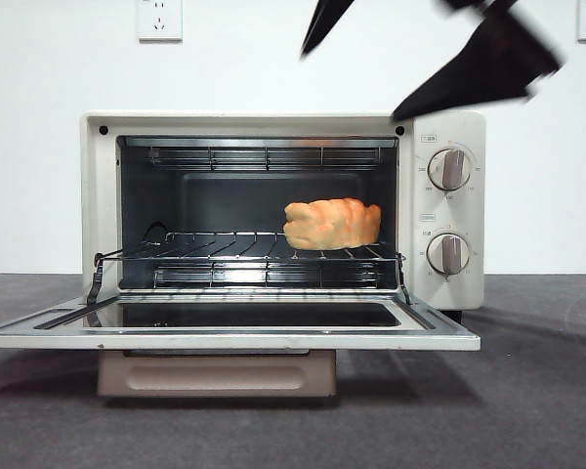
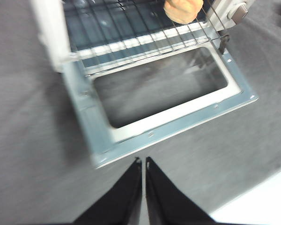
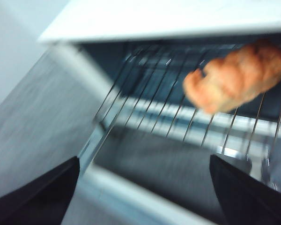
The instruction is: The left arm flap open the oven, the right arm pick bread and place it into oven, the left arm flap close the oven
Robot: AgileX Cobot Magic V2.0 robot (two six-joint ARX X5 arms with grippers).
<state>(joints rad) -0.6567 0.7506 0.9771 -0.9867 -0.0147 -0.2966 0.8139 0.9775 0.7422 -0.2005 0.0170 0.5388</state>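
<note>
Front view is showing the bread (image 1: 332,224) sitting on the rack inside the oven (image 1: 449,283), door hanging flat open. Your right tool (image 3: 143,192) is spread wide and empty; your left tool (image 2: 143,164) is pinched together near the door's edge. That door looks stiff and hinged, but you're not lifting it from its front lip.

No legible txt on oven (image 1: 103,210)

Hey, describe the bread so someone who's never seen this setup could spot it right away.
Find the cream-white oven standing on the grey table, its door folded down flat. Inside, on the wire rack, toward the side with the two knobs, lies the bread. It is the only orange-tan, lumpy thing in an otherwise dark metal cavity.
</note>
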